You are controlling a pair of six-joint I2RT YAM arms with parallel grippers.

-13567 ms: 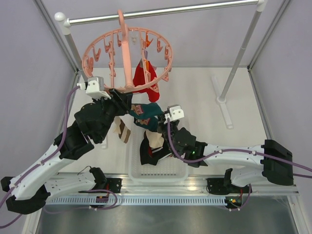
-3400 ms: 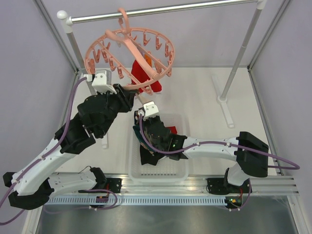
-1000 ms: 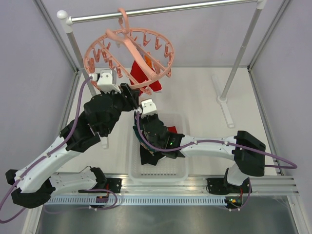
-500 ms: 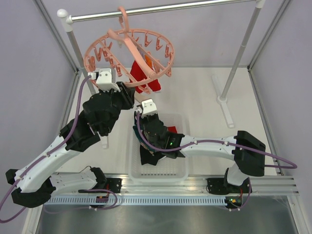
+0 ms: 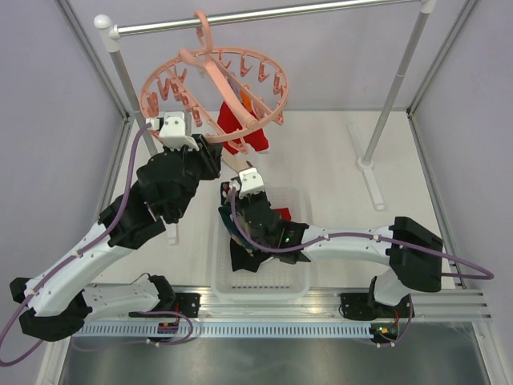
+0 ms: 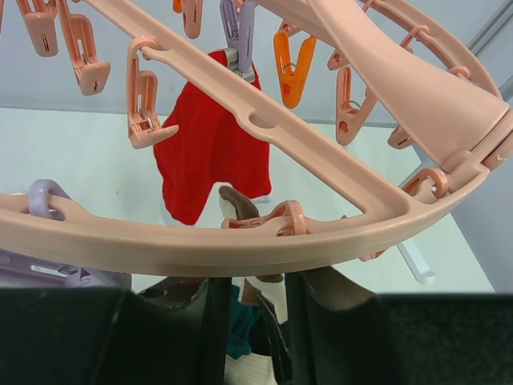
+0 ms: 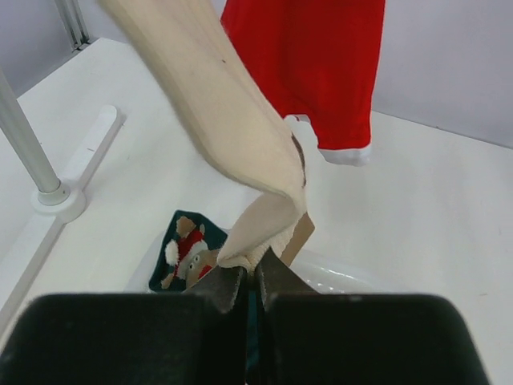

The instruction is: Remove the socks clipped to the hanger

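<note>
Some socks (image 5: 244,257) lay in the basket (image 5: 298,277) below the hanger (image 6: 321,120). My right pincer (image 7: 248,277) was clamped on a beige sock (image 7: 216,120) still clipped there beside a red sock (image 7: 313,64). I couldn't tell my left pincer's (image 6: 258,289) grip.

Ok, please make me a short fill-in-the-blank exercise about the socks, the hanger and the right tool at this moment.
1. The right tool is ___ on the beige sock.
2. The red sock hangs clipped to the pink ___.
3. Its hook sits over the metal ___.
4. The dark teal sock lies in the white ___.
Missing words: shut; hanger; rail; basket.
</note>
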